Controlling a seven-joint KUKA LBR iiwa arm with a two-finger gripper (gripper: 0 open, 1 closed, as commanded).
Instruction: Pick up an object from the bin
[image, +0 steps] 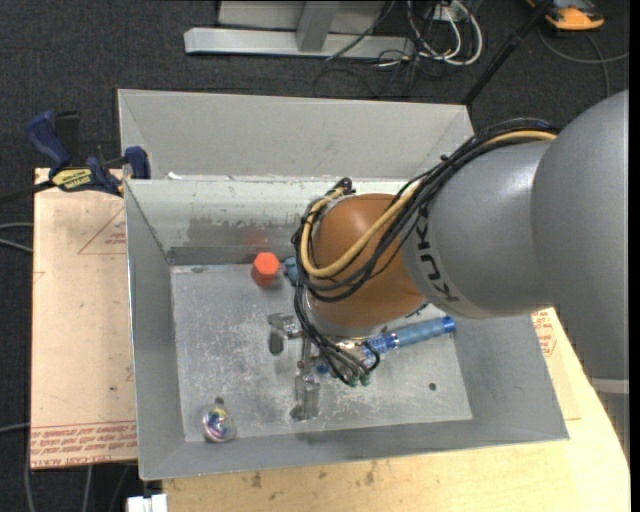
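My gripper (292, 365) hangs low over the middle of the bin floor, below the arm's orange cover. Its two metal fingers (305, 395) stand apart, open, with bare floor between them. A blue pen-like stick (418, 332) lies just to the right of the gripper, its left end hidden under the wrist. An orange block (265, 268) sits near the back wall, up and to the left of the gripper. Beside it a small blue bit (290, 270) peeks out from under the cover.
A small shiny, multicoloured ball-like thing (217, 425) rests in the front left corner. The arm and its cables cover the right back part of the bin. Bare scratched floor spreads along the left side and the front right.
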